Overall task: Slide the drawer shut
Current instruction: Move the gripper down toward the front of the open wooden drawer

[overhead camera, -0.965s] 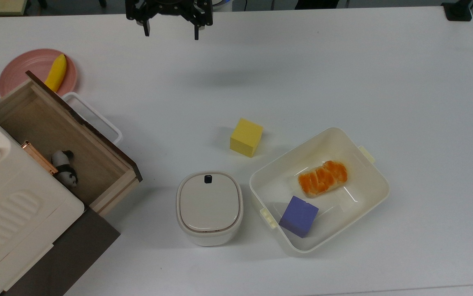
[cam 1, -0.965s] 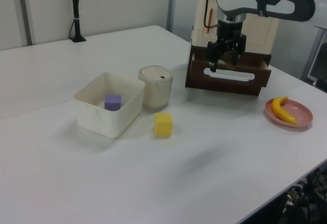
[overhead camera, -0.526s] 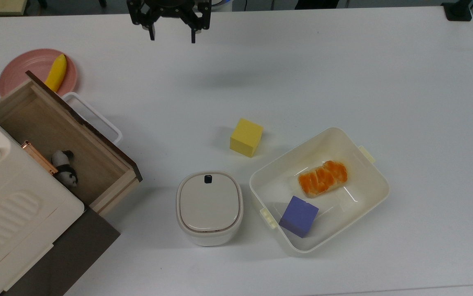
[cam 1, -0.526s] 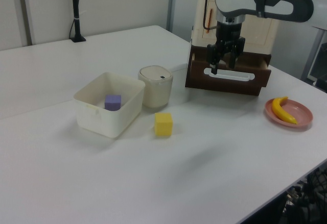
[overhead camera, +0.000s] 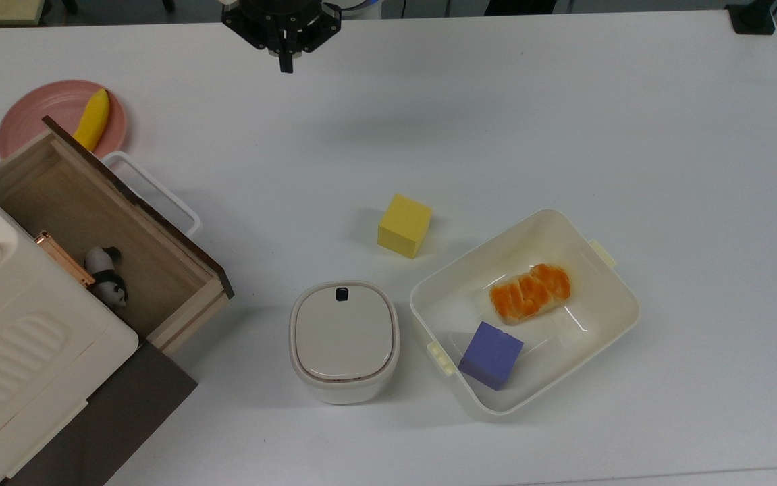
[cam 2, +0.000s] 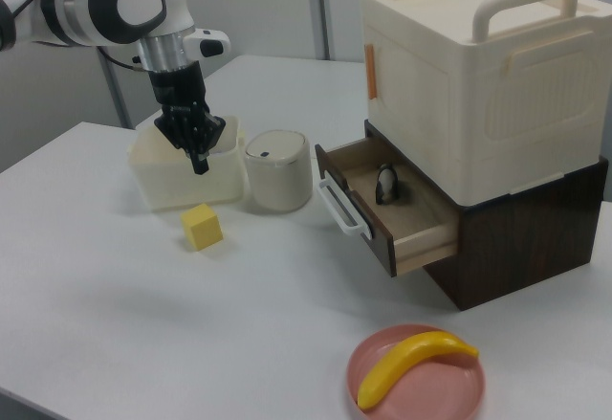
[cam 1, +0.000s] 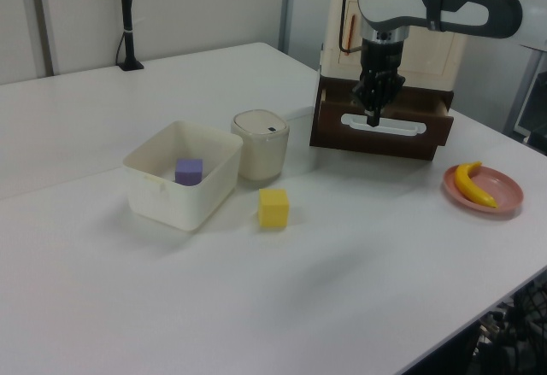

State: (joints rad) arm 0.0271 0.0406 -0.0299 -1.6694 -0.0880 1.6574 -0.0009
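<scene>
The drawer [overhead camera: 57, 202] is a light wooden box with a dark brown front panel and a white loop handle [overhead camera: 153, 194]. It stands pulled out of the dark cabinet at the top view's left, with a small panda figure [overhead camera: 107, 275] inside. In the right view the drawer [cam 2: 421, 232] and its handle [cam 2: 341, 211] point toward the table's middle. My gripper [overhead camera: 285, 65] hangs above the table near its far edge in the top view, well apart from the drawer. Its fingers are shut with nothing between them. In the left view the gripper [cam 1: 373, 120] overlaps the handle [cam 1: 402, 125].
A pink plate [overhead camera: 37, 111] with a banana [overhead camera: 92, 119] lies just behind the drawer. A yellow cube [overhead camera: 404, 225], a lidded white pot [overhead camera: 343, 341] and a cream container [overhead camera: 621, 297] holding a purple cube and an orange bread piece sit mid-table. A cream ribbed box [cam 2: 483, 76] tops the cabinet.
The gripper's fingers have come together from wide open to shut while it stayed at about the same spot. The drawer and the other objects have not moved.
</scene>
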